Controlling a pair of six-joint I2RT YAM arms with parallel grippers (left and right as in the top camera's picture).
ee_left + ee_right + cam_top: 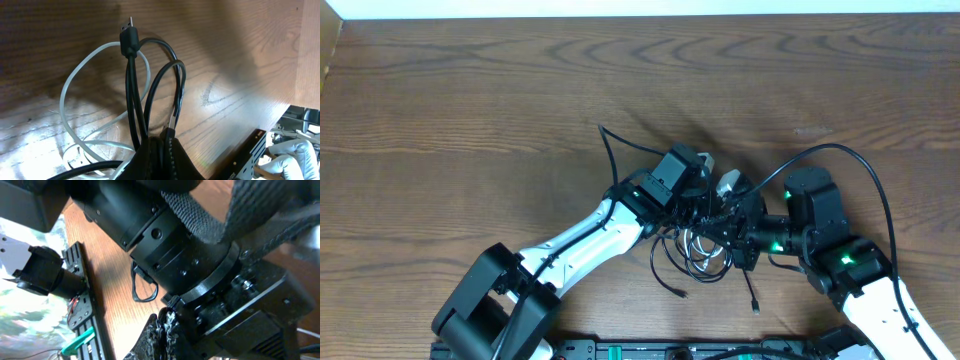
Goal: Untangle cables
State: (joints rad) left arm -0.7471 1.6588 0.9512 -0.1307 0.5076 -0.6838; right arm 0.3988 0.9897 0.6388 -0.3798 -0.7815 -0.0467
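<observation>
Pinching thin black plug-ended cables [131,90], likely to part them from a thin white cable [65,100], left hand [162,146] was clenched; right hand [165,327] clenched, contents unclear.

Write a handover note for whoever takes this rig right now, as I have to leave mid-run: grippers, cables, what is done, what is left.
Left gripper: shut on the thin black cables, holding their loops and one plug end up over the brown wooden table.
Right gripper: shut, close against the left arm's wrist; whether it pinches a cord cannot be seen.
Thin white cable: looped behind the black ones.
Done: the bundle is gripped; nothing is separated.
Left: pull the cords apart and lay each out alone.
</observation>
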